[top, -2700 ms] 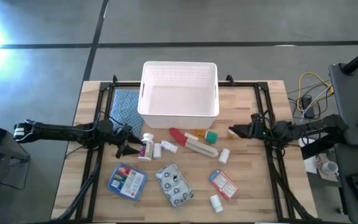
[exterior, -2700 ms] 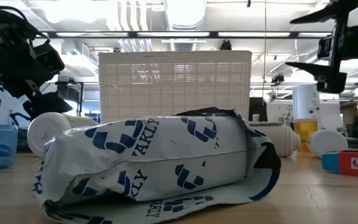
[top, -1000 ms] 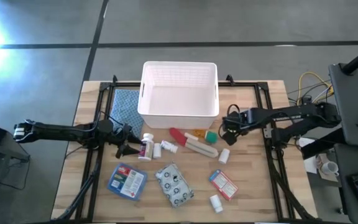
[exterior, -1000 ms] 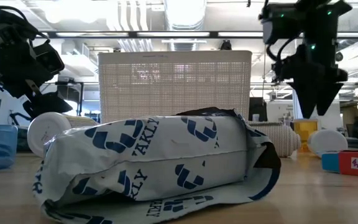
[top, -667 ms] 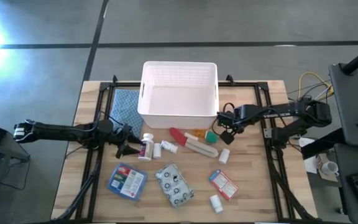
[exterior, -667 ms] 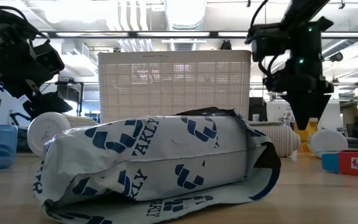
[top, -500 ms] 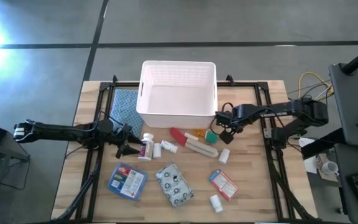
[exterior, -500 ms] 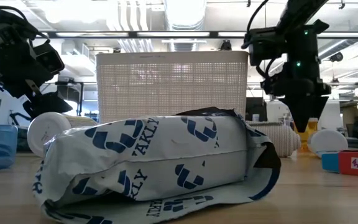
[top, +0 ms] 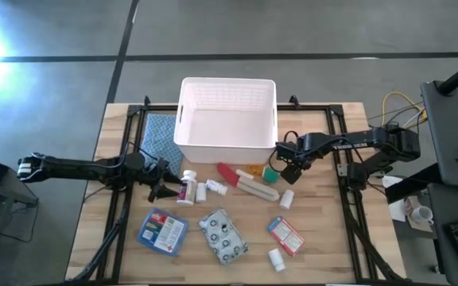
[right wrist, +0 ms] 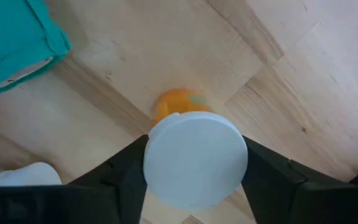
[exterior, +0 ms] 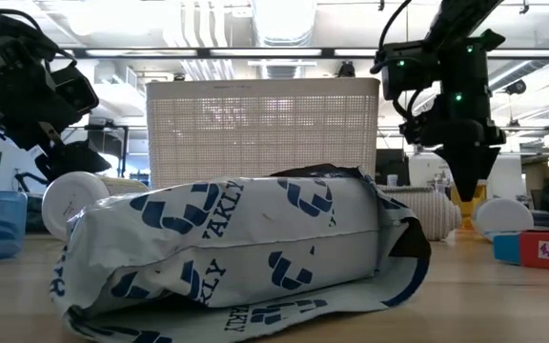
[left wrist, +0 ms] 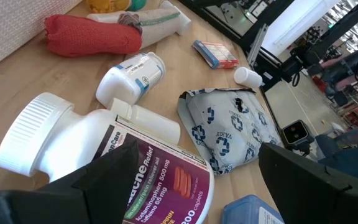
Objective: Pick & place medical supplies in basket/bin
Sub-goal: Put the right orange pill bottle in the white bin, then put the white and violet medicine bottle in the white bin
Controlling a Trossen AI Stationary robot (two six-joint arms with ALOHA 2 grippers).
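Currently the right gripper [top: 286, 170] is lowered just right of centre in the high view, below the lower right corner of the basket [top: 229, 81]. In the right wrist view it straddles an upright orange bottle [right wrist: 194, 162] with a round white cap, standing on the wood table [top: 332, 238]. Whether the bottle is clamped cannot be told. A teal item [right wrist: 17, 37] lies near the bottle, apart from it. In the low view, the right gripper [exterior: 466, 181] points down at upper right, over the orange bottle [exterior: 467, 214].

The left gripper [top: 163, 189] sits left of centre, released, with its fingers spread wide. It is just beside a white pill bottle [left wrist: 123, 168] that lies on its side and carries a purple label.

The basket is white, rectangular and slotted, at upper centre. A blue checked cloth [top: 161, 135] lies against its left side.

The remaining supplies lie below the basket:
- Small white bottle [top: 215, 187], right of the pill bottle.
- Red tube [top: 229, 173] and cream tube [top: 257, 189], centre, touching.
- Blue packet [top: 163, 230], lower left.
- Grey-white spotted pouch [top: 223, 236], lower centre, crumpled.
- Red-white packet [top: 285, 235], lower right.
- Two small white bottles on their sides, one [top: 286, 199] above that packet and one [top: 276, 258] below it.
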